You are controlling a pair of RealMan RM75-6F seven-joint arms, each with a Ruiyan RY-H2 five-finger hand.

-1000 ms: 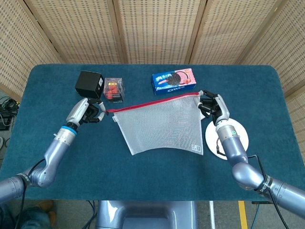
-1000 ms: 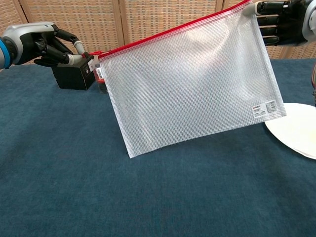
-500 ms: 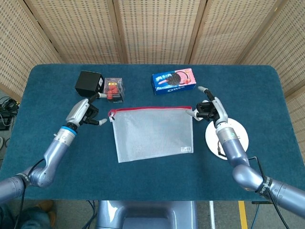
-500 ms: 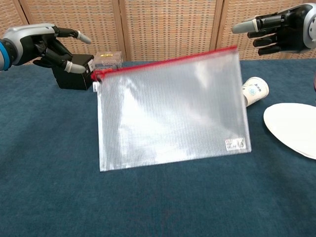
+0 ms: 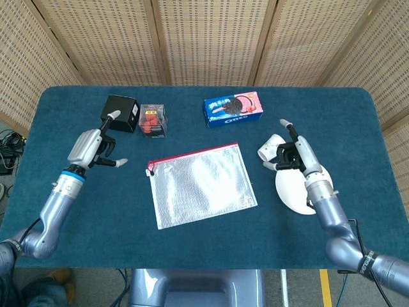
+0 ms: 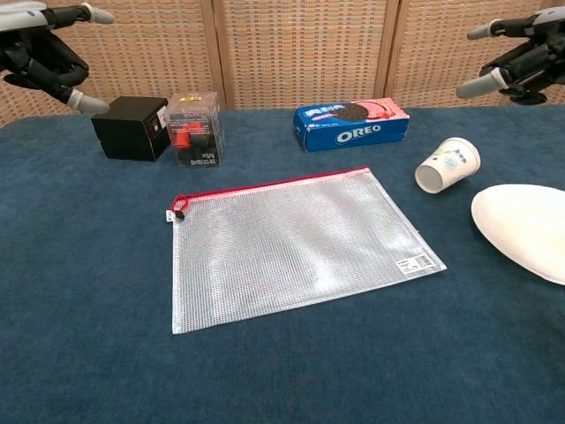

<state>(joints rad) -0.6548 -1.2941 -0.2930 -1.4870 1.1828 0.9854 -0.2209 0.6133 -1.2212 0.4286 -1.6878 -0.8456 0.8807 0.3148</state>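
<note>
A clear mesh pouch [image 5: 202, 185] [image 6: 296, 243] with a red zipper lies flat on the blue table, held by neither hand. My left hand [image 5: 92, 146] [image 6: 44, 53] hovers with fingers spread, left of the pouch and near the black box [image 5: 121, 113] [image 6: 131, 127]. My right hand [image 5: 296, 153] [image 6: 521, 55] hovers with fingers apart, right of the pouch, above a tipped paper cup [image 5: 270, 148] [image 6: 448, 164] and the white plate [image 5: 300, 190] [image 6: 525, 228].
A small clear box with red contents [image 5: 153, 119] [image 6: 194, 129] stands beside the black box. A blue Oreo box [image 5: 234, 108] [image 6: 350, 124] lies at the back centre. Wicker panels stand behind the table [image 5: 77, 211].
Both hands let go of the pouch's top corners; it dropped flat onto the table. The left hand drew back to the left, the right hand to the right.
</note>
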